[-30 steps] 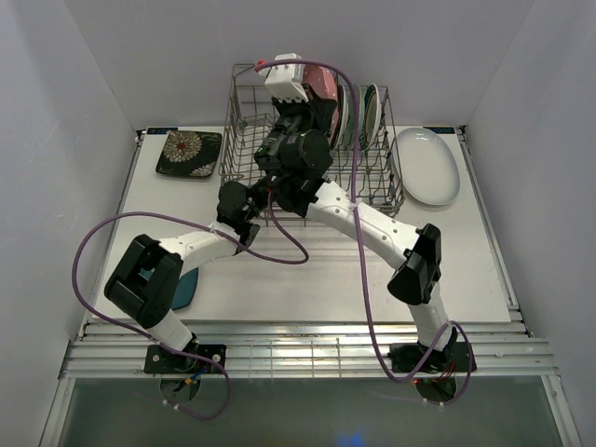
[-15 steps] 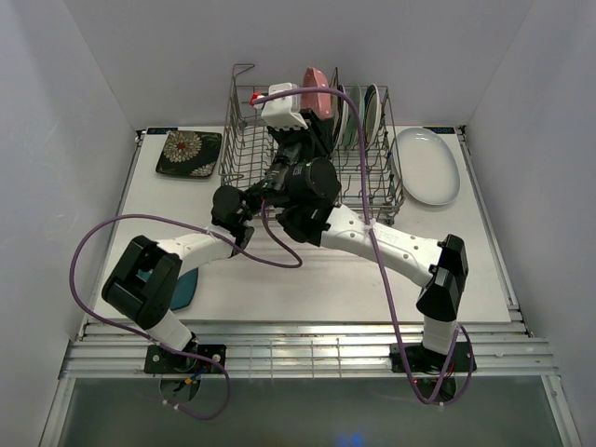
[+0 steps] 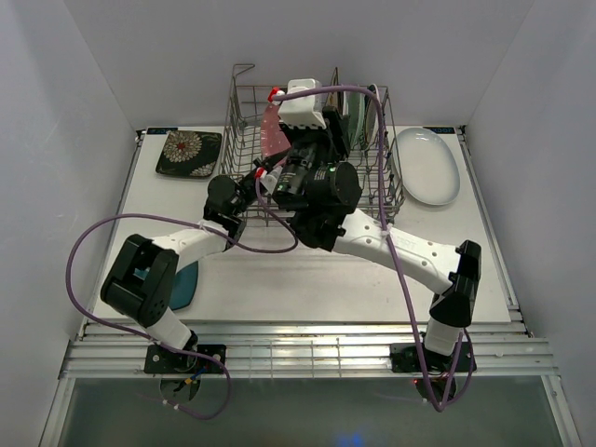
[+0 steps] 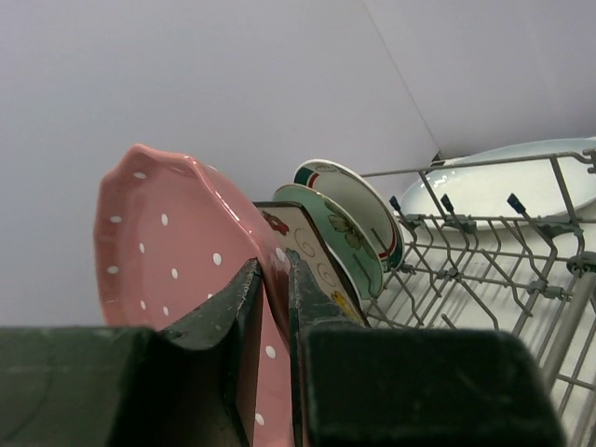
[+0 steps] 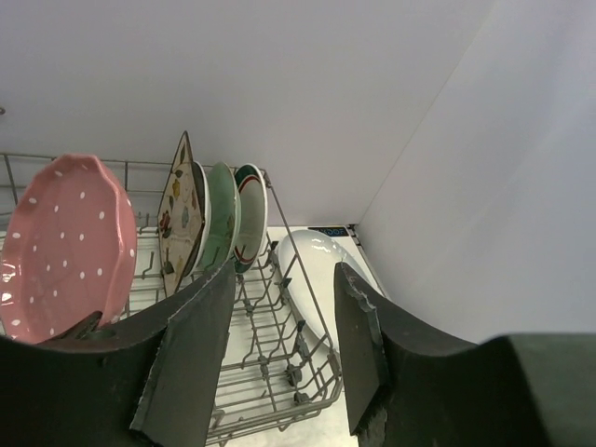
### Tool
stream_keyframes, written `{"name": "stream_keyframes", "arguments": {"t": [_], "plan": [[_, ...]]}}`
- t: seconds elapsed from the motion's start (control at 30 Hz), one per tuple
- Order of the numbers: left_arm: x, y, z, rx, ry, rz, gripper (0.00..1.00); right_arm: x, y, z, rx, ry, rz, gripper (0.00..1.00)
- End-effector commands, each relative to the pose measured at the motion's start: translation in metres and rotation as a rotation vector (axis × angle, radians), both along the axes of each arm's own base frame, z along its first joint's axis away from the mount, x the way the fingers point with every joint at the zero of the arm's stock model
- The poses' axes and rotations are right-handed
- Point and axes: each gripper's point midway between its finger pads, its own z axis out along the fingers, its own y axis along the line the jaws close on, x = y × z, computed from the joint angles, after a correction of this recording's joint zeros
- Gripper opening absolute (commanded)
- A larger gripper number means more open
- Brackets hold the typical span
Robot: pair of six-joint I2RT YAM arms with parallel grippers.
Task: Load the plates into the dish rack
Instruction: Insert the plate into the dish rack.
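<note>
The pink dotted scalloped plate (image 3: 273, 130) is held on edge above the left half of the grey wire dish rack (image 3: 372, 191). My left gripper (image 4: 273, 265) is shut on the rim of that pink plate (image 4: 158, 242). Further right in the rack stand a cream floral square plate (image 5: 179, 209), a mint floral plate (image 5: 222, 214) and a white green-rimmed plate (image 5: 250, 209). My right gripper (image 5: 284, 307) is open above the rack (image 5: 270, 372), with nothing between its fingers. The pink plate (image 5: 65, 247) lies to its left.
A large white oval plate (image 3: 426, 166) lies on the table right of the rack. A black floral square plate (image 3: 188, 154) lies at the back left. A dark teal plate (image 3: 184, 284) shows partly under my left arm. White walls close in on three sides.
My right gripper has opened and let go of the pink plate, and its arm has drawn back. The pink plate has shifted left above the rack, still held by my left gripper.
</note>
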Motion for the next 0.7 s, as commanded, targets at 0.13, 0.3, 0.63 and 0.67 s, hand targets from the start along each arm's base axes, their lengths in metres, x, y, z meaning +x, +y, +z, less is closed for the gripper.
{"name": "stream_keyframes", "arguments": {"t": [0.13, 0.3, 0.63, 0.67], "plan": [[-0.019, 0.018, 0.126, -0.154, -0.267, -0.041, 0.00, -0.016, -0.034, 0.017, 0.153, -0.069, 0.022, 0.53], [-0.018, 0.022, 0.146, -0.186, -0.203, -0.093, 0.00, -0.024, -0.041, 0.008, 0.192, -0.082, 0.073, 0.54], [-0.003, 0.028, 0.159, -0.212, -0.119, -0.154, 0.00, -0.043, -0.045, -0.027, 0.313, -0.058, 0.397, 0.68], [-0.001, 0.027, 0.160, -0.216, -0.103, -0.165, 0.00, -0.043, -0.044, -0.040, 0.294, -0.043, 0.402, 0.69]]}}
